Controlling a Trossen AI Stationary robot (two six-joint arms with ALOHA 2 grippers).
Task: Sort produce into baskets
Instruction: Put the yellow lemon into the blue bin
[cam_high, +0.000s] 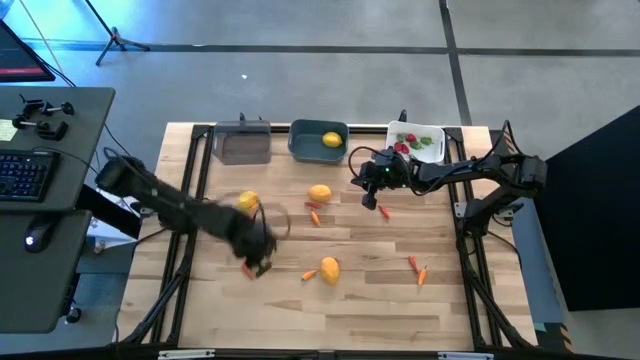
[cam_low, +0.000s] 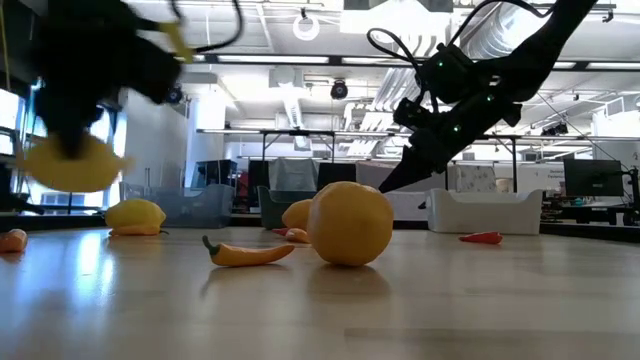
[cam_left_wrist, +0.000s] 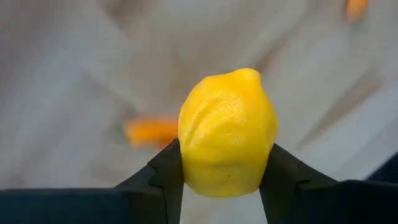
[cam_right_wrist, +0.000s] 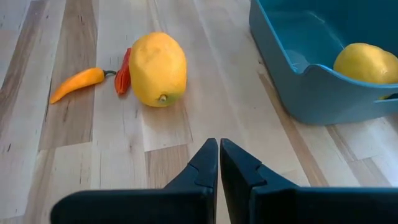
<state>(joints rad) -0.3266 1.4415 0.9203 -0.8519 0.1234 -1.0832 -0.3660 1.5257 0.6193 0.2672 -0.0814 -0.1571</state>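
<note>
From above, my left gripper (cam_high: 258, 262) was smeared into a dark blur near the front left of the table (cam_high: 200, 310), so I could not make out its fingers there. My left wrist camera settled it: both fingers (cam_left_wrist: 163, 174) pressed the sides of a yellow lemon (cam_left_wrist: 227, 134), and the wood behind it was only a pale haze with an orange streak. From table height that lemon (cam_low: 70, 165) hung clear of the wood under my dark, blurred wrist.

My left arm reached in low from the left edge, slanting toward the front. My right arm stretched in from the right side, its gripper (cam_high: 368, 196) pinched closed on nothing, hovering just off the front right corner of the teal bin (cam_high: 318, 142). That bin held one lemon (cam_high: 331, 139), half cut off in my right wrist camera. The grey bin (cam_high: 243, 146) stood left of it, the white bin (cam_high: 416, 142) right, holding red and green bits too small to name.
</note>
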